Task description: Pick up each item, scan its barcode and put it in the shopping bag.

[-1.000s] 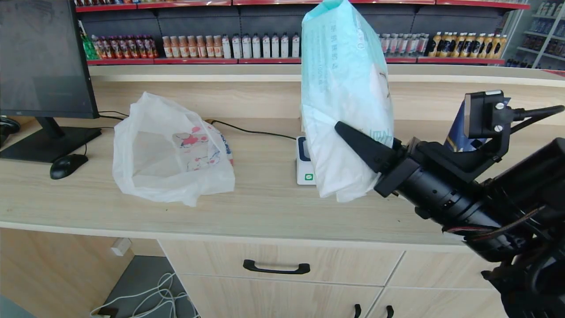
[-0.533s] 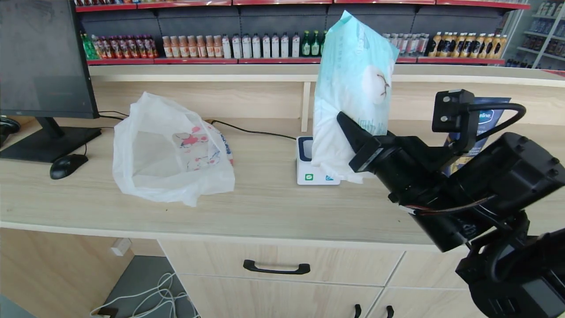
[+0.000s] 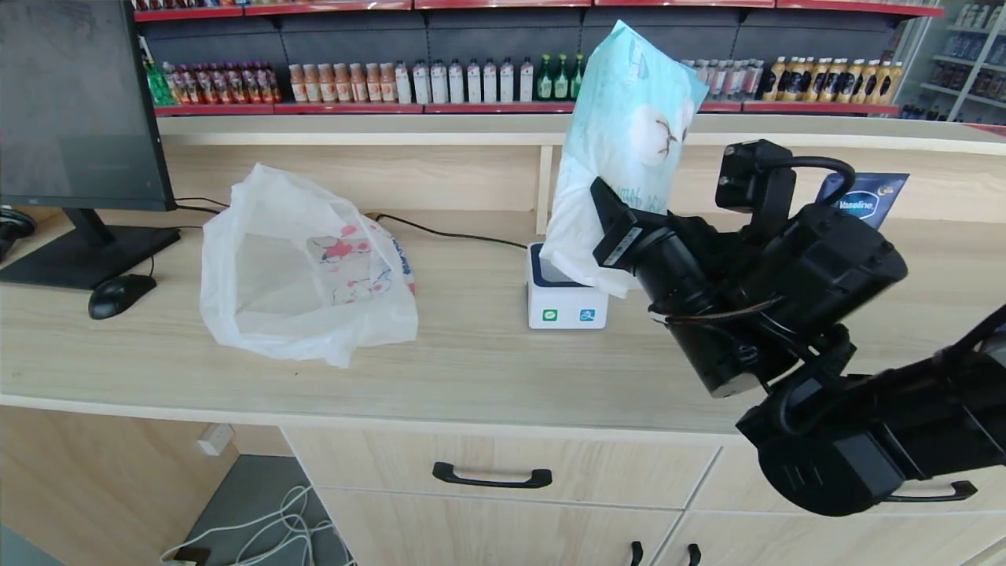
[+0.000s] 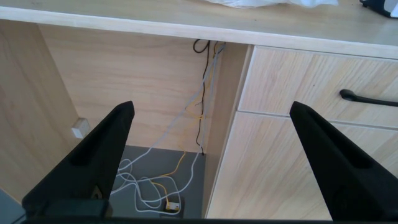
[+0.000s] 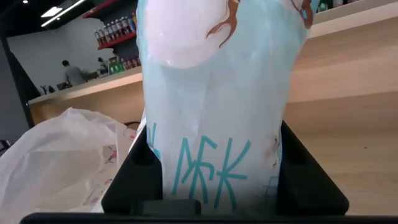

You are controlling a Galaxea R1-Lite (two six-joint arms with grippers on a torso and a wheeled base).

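My right claw (image 3: pixel 609 224) pinches the pale-blue pack (image 3: pixel 625 134) over the scanner (image 3: pixel 559 305).
Pack upright, bottom corner above scanner top; shopping bag (image 3: pixel 302 267) lies on bench (image 3: pixel 471 362) further left. My left claw (image 4: pixel 210 112) spread, down by the drawers (image 4: pixel 311 81).

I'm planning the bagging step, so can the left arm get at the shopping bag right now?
Probably not directly: the left gripper sits open below the counter edge, facing the cabinet. It must rise first; the shopping bag itself lies unobstructed.
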